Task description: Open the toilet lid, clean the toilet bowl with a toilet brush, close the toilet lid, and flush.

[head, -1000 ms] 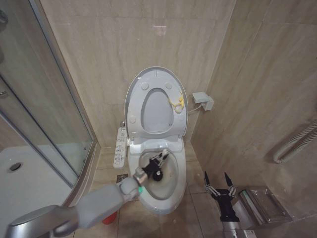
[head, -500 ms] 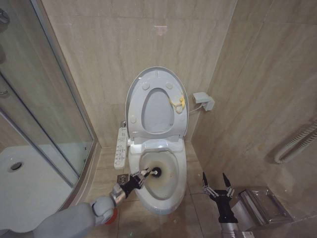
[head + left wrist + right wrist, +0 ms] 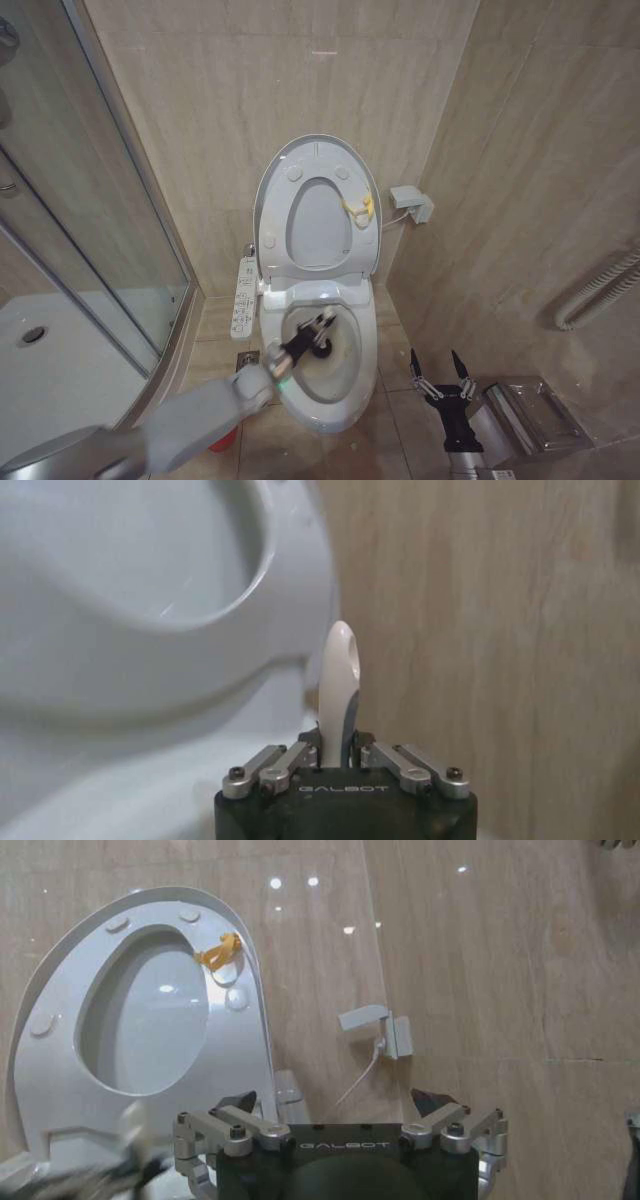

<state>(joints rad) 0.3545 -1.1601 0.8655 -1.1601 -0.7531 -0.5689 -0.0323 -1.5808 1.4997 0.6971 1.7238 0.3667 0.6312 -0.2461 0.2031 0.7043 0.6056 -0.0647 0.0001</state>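
Lid: toilet lid [image 3: 313,205] up, done | Scrubbing: left gripper [image 3: 318,331] jaws clamp toilet brush [image 3: 336,697], head inside toilet bowl [image 3: 345,385] | Right gripper [image 3: 437,368] jaws spread, idle | Left: closing, flush

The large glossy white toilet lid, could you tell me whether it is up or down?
Up: the large glossy white toilet lid stands raised against the wall, round bumpers facing out.

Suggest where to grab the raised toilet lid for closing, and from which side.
Probably the yellow loop on the right edge of the toilet lid: the lid stands upright against the wall, leaving fingers little rim, while the loop sticks out. Come from the right with the open right gripper, beside the toilet bowl; the left gripper is over the bowl, shut on the toilet brush.
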